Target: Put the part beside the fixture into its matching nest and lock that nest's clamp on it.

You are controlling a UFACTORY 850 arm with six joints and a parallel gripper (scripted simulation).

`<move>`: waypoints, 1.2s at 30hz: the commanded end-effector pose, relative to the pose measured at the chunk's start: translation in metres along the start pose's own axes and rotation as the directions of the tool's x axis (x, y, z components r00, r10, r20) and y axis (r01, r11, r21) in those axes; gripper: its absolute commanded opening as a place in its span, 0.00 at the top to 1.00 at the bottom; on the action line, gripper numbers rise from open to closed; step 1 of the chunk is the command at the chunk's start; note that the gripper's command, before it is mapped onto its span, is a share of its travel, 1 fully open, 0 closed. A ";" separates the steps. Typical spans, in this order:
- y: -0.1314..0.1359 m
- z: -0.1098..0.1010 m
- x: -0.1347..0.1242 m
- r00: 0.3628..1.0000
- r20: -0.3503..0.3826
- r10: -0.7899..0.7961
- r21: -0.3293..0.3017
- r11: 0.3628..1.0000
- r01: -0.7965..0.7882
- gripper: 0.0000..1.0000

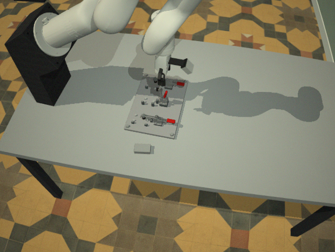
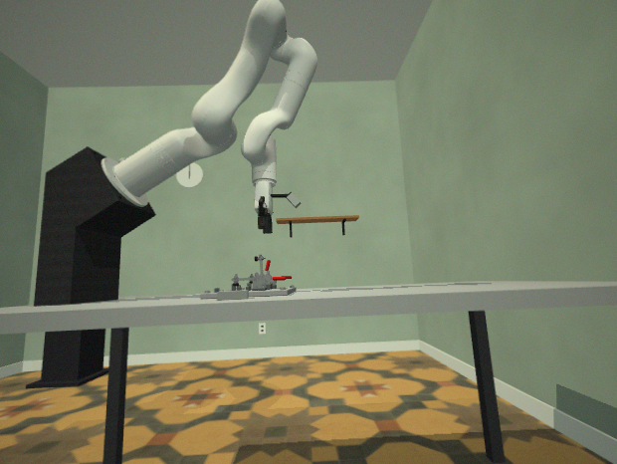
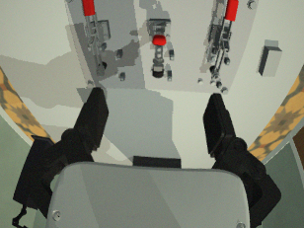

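Note:
The part, a plain grey block [image 1: 142,148] [image 2: 232,295] [image 3: 272,62], lies flat on the table beside the fixture plate [image 1: 159,131] [image 3: 190,63]. The middle clamp's red handle [image 1: 165,94] [image 2: 268,265] [image 3: 159,40] stands up and its bar is raised. The near clamp's red handle [image 1: 171,120] [image 3: 231,9] and the far clamp's red handle [image 1: 180,84] [image 3: 89,6] lie low, with their bars down; whether they are locked I cannot tell. No part shows in any nest. My gripper [image 1: 161,82] [image 2: 265,229] [image 3: 156,102] is open and empty, high above the fixture.
The grey table [image 1: 243,151] carries the fixture and the part. Small blocks and pads stand up from the plate in front of each clamp. The raised middle clamp is the tallest thing on the fixture. The arm's shadow falls across the far part of the plate.

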State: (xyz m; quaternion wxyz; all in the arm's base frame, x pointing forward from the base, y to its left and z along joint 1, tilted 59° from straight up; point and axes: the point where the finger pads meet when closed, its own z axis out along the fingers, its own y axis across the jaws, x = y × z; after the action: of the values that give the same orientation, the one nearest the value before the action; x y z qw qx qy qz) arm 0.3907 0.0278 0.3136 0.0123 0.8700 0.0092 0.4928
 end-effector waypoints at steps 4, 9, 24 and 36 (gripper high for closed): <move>0.003 0.000 0.000 1.000 -0.001 0.000 0.000 1.000 0.000 0.00; 0.007 0.000 -0.001 1.000 -0.001 0.000 0.000 1.000 0.000 0.00; 0.043 0.000 -0.007 1.000 -0.001 0.000 0.000 1.000 0.000 0.00; 0.091 0.000 -0.014 1.000 -0.001 0.000 0.000 1.000 0.000 0.00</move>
State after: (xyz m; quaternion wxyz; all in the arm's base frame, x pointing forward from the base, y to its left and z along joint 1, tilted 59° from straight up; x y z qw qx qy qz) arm 0.3838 -0.0458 0.3053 0.0256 0.8704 0.0023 0.4917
